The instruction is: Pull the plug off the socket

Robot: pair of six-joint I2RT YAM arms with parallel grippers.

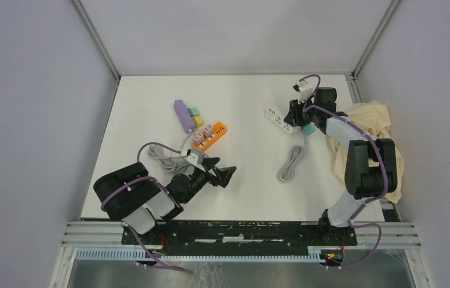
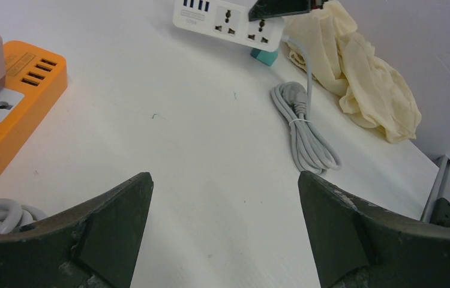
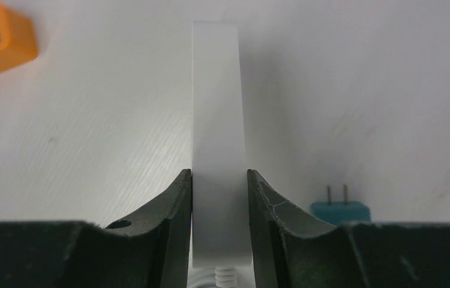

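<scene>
A white power strip (image 1: 279,118) is held up in the air over the back right of the table. My right gripper (image 1: 296,114) is shut on its near end; in the right wrist view the strip (image 3: 216,120) stands between my two fingers, gripper (image 3: 219,174). A teal plug (image 1: 308,129) lies on the table beside the strip, apart from it, with its two prongs bare (image 3: 339,211). In the left wrist view the strip (image 2: 228,21) shows empty sockets, with the plug (image 2: 264,56) next to it. My left gripper (image 1: 225,174) is open and empty, low over bare table (image 2: 225,180).
An orange power strip (image 1: 210,135) with pink adapters lies left of centre, and a purple strip (image 1: 182,114) with green and yellow blocks lies behind it. A coiled grey cable (image 1: 290,163) lies mid-right. A cream cloth (image 1: 366,129) is heaped at the right edge. Another cable coil (image 1: 162,155) lies by my left arm.
</scene>
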